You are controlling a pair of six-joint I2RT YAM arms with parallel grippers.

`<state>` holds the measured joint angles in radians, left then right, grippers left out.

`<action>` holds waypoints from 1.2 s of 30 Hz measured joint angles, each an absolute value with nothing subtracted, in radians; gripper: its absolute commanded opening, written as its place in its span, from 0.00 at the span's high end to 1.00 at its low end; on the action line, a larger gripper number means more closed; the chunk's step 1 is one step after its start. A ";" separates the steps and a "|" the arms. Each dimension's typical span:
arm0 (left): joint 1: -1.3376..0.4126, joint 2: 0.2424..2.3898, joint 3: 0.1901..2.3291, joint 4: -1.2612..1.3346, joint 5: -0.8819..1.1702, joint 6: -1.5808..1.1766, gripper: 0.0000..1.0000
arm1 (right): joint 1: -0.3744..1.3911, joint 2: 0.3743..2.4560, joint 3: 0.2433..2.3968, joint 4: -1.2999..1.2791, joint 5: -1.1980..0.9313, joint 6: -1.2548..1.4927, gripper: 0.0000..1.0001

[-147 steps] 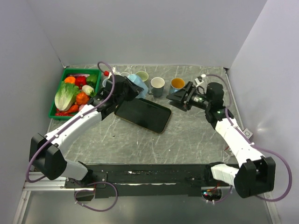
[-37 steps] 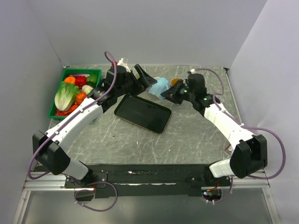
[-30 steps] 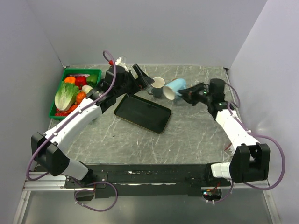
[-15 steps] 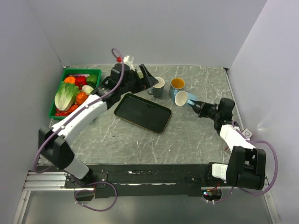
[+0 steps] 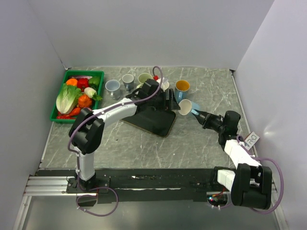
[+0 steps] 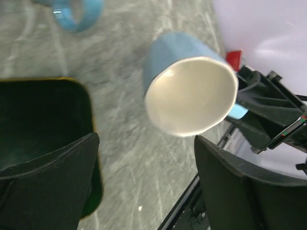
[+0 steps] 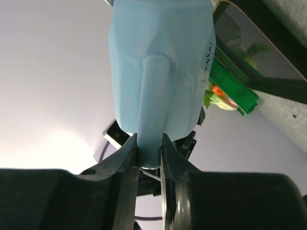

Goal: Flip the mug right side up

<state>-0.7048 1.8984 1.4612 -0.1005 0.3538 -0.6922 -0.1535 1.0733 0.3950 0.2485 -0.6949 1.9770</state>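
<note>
Mug (image 5: 186, 106) hangs sideways, handle (image 7: 152, 120) pinched by right fingers (image 7: 125, 168); left fingers (image 6: 48, 167) spread

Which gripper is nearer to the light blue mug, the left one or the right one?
Right. The right gripper is shut on the handle of the light blue mug. The left gripper, open, faces the mug's mouth without touching it.
</note>
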 measured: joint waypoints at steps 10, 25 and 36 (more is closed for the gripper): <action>-0.734 2.061 1.614 -0.019 0.400 -0.691 0.55 | -0.153 1.029 0.352 0.255 -0.715 1.982 1.00; -0.781 2.178 1.745 -0.179 0.346 -0.615 0.99 | -0.162 1.027 0.353 0.197 -0.711 1.969 0.52; -0.793 2.184 1.834 -0.410 0.175 -0.586 0.99 | -0.156 1.040 0.606 -0.192 -0.715 1.498 0.40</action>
<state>-0.7925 2.1838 1.8339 -0.4103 0.1745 -0.5861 -0.1558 1.0397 0.6060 -0.1917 -0.7151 1.4982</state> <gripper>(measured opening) 0.077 0.593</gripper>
